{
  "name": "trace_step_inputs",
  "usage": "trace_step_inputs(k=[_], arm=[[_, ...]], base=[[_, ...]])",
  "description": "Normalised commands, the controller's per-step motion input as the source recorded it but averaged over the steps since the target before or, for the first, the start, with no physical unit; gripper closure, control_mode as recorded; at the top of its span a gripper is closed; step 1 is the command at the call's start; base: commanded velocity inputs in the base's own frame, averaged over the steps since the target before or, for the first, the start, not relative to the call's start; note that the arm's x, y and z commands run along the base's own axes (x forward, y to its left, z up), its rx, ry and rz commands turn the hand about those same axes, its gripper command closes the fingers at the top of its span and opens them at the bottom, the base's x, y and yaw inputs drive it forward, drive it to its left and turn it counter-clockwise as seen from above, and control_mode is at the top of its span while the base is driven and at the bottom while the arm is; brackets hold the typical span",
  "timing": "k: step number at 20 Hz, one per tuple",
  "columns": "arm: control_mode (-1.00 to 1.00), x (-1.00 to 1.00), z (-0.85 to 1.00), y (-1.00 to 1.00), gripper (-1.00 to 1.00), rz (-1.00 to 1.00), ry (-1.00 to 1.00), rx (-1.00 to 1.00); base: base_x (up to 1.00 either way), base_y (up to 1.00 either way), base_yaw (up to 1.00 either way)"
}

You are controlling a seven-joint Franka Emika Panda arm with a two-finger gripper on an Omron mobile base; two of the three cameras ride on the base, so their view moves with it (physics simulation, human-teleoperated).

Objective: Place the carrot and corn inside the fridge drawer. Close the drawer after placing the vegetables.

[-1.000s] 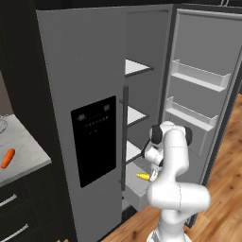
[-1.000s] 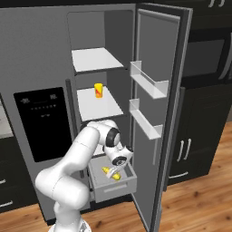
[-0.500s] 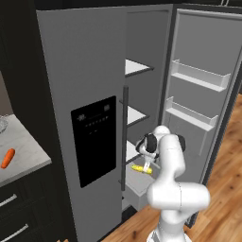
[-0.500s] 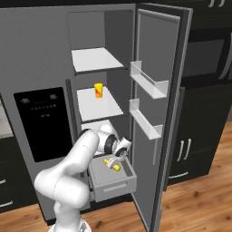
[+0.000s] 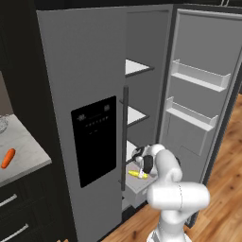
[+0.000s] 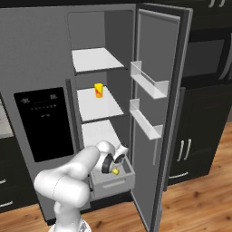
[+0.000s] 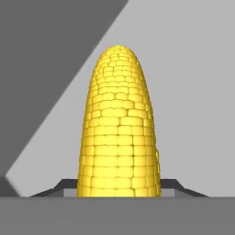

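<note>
The fridge (image 6: 41, 54) fills the middle of both base views, its right-hand door swung wide, white door shelves (image 6: 147, 81) on the inside. Low in the open compartment the fridge drawer (image 6: 113, 183) stands pulled out, a light grey bin just under the lowest inner shelf. At the left edge of the left base view a pale surface (image 5: 21, 151) juts in, and on it lies the carrot (image 5: 7, 158), well apart from the fridge.

By my reading the task is less than half done: the corn (image 5: 138, 174) is over the open drawer but not yet let go, the carrot has not been touched, and the drawer is not yet closed (that comes last).

The hand (image 5: 140, 171) is reaching down into the drawer's mouth, and it is pinching the corn: in the hand view the cob (image 7: 120, 124) rises straight from between the two dark fingertips (image 7: 64, 186), its base pressed between them and its rounded end pointing away towards the grey drawer floor. In the right base view a little of the yellow cob (image 6: 116, 171) peeks out beneath the wrist, inside the drawer's outline; whether it already touches the floor I cannot tell.
</note>
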Motion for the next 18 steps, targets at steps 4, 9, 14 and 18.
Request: trace_step_inputs(k=[4, 9, 14, 18], arm=[[-1.0, 0.12, -0.52, 0.0, 1.0, 0.0, 0.0, 0.0], [-1.0, -0.62, -0.71, 0.12, -1.0, 0.0, 0.0, 0.01], [-1.0, -0.86, -0.18, -0.03, -1.0, 0.0, -0.04, 0.01], [-1.0, -0.47, 0.5, -0.18, -1.0, 0.0, -0.06, 0.0]], base=[[0.0, 0.0, 0.0], [0.0, 0.0, 0.0], [0.0, 0.0, 0.0], [0.0, 0.0, 0.0]])
